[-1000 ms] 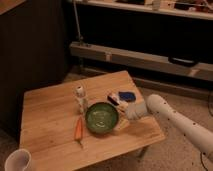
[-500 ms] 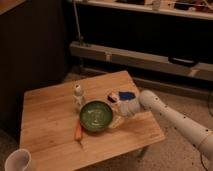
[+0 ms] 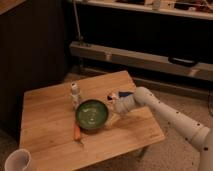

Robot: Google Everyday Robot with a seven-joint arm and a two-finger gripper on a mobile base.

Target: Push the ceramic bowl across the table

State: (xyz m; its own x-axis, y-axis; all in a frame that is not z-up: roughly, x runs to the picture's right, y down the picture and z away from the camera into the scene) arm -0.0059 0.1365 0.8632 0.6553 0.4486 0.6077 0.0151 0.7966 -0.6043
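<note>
One arm, one bench, four loose items on it.

- Bench [image 3: 50,107]: small square top of pale wooden planks, seen from above and at an angle; it carries everything listed here except the claw and the white cup.
- Ceramic bowl [image 3: 92,114]: round, shallow, glossy green, upright near the middle of the bench. It sits flat on its base, which should let it slide under a sideways shove without being lifted.
- Claw [image 3: 116,106]: at the end of the white arm reaching in from the right, low over the planks and right up against the bowl's right rim. It is spread. Nothing appears to be gripped; the low, side-on placement suits pushing, not picking up.
- Orange carrot-like piece [image 3: 77,133]: lies on the planks touching or just beside the bowl's lower-left edge. Judged risk: a leftward push may drag it along.
- Small pale bottle or figure [image 3: 74,93]: upright, just beside the bowl's upper-left rim, also close to the likely path.
- Blue-and-white item [image 3: 118,95]: behind the claw, partly hidden by it; kind unclear.
- White cup [image 3: 17,161]: just off the near-left corner, well apart from the bowl.
</note>
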